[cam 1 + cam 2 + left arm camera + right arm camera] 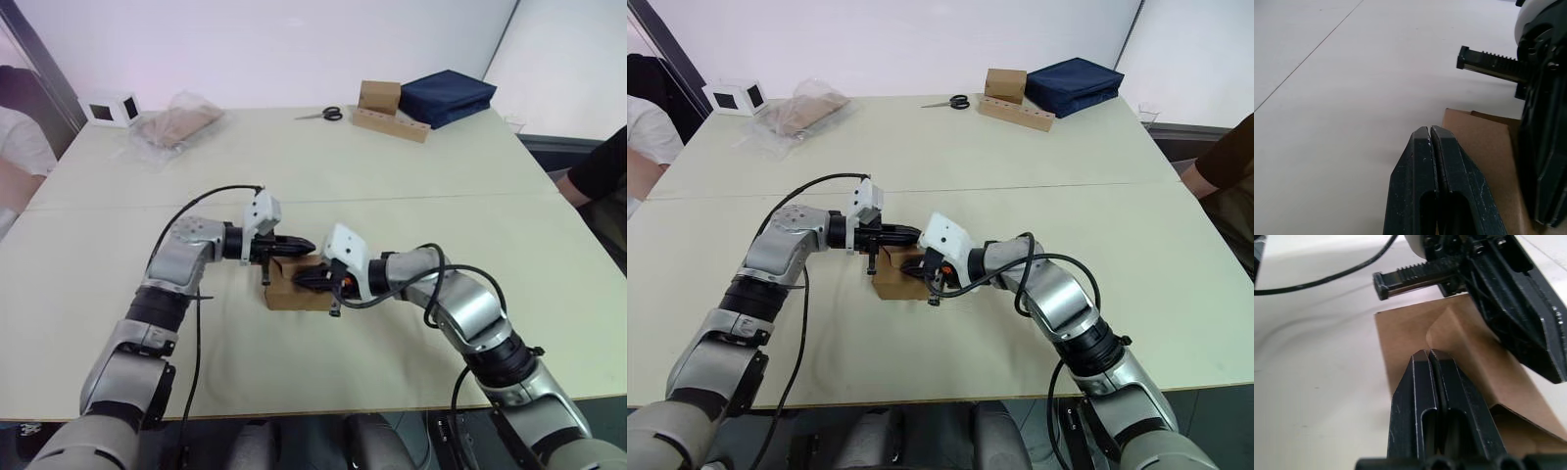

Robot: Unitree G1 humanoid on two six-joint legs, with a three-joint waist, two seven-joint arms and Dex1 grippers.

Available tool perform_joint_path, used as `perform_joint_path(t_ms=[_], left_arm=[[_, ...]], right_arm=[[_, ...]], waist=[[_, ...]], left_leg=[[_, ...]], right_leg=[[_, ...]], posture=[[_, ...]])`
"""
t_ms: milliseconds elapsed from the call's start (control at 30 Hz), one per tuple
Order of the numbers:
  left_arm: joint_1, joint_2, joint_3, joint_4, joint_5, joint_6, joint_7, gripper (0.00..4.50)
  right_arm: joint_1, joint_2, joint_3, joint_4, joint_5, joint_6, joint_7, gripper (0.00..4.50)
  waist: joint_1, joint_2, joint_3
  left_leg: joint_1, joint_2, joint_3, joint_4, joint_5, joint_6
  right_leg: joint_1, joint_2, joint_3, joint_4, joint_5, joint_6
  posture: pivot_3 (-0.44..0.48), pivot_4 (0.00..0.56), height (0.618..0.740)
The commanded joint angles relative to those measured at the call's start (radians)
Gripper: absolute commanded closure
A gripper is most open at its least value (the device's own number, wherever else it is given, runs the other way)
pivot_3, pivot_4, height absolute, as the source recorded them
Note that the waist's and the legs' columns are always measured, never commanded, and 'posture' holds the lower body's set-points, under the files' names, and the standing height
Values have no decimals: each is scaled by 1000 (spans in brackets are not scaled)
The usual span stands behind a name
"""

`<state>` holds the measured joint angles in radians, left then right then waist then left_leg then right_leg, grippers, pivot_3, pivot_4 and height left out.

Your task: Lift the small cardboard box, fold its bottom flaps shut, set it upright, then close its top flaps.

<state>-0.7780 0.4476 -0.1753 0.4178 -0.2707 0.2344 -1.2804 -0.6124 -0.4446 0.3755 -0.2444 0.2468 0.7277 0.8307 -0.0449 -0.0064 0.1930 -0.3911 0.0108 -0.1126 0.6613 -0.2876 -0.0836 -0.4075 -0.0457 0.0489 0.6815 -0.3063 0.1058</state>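
You are looking at the small cardboard box [1415, 328] showing plain brown card, matt and smooth, sitting on a pale table [411, 186] that is giving off only a soft sheen. The left gripper [1430, 134] and right gripper [1428, 355] are showing black plastic fingers [1410, 396], matt and finely scuffed.

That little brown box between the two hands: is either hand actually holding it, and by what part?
Neither holds it. Both the left hand and right hand are shut with nothing between their fingers, resting over the small cardboard box on the table.
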Motion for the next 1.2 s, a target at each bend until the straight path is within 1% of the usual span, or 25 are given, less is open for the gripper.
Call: perform_joint_path(t_ms=[33,333,500,567,733,867,1000,1200], left_arm=[[-2,4,3,-29,-7,1,-26,4466],[28,41,18,-103,-7,-9,-47,4466],[68,102,26,-160,-15,-3,-71,4466],[82,113,23,-168,-9,-9,-66,4466],[111,108,14,-187,-3,-12,-43,4466],[118,105,9,-194,3,-16,-30,4466],[109,95,28,-207,-16,5,-5,4466],[102,102,84,-297,-98,110,26,4466]], right_arm=[[-12,6,3,23,-21,-12,-11,4500],[-5,-4,-10,12,-6,-6,3,4500],[-8,-19,-42,-8,27,16,24,4500],[-8,-26,-56,-19,46,21,35,4500],[-18,-32,-145,-59,132,72,47,4500],[-33,-34,-191,-62,159,96,28,4500],[-42,-38,-194,-56,153,89,15,4500],[-55,-30,-164,-46,137,71,10,4500]], waist=[[0,0,0],[0,0,0],[0,0,0],[1,0,0],[3,0,0],[1,0,0],[1,0,0],[0,0,0]], left_leg=[[0,0,0,0,0,0],[0,0,0,0,0,0],[0,0,0,0,0,0],[0,0,0,0,0,0],[0,0,0,0,0,0],[0,0,0,0,0,0],[0,0,0,0,0,0],[0,0,0,0,0,0]], right_leg=[[0,0,0,0,0,0],[0,0,0,0,0,0],[0,0,0,0,0,0],[0,0,0,0,0,0],[0,0,0,0,0,0],[0,0,0,0,0,0],[0,0,0,0,0,0],[0,0,0,0,0,0]], posture=[[0,150,740],[0,150,740],[0,150,740],[0,150,740],[0,150,740],[0,150,740],[0,150,740],[0,150,740]])
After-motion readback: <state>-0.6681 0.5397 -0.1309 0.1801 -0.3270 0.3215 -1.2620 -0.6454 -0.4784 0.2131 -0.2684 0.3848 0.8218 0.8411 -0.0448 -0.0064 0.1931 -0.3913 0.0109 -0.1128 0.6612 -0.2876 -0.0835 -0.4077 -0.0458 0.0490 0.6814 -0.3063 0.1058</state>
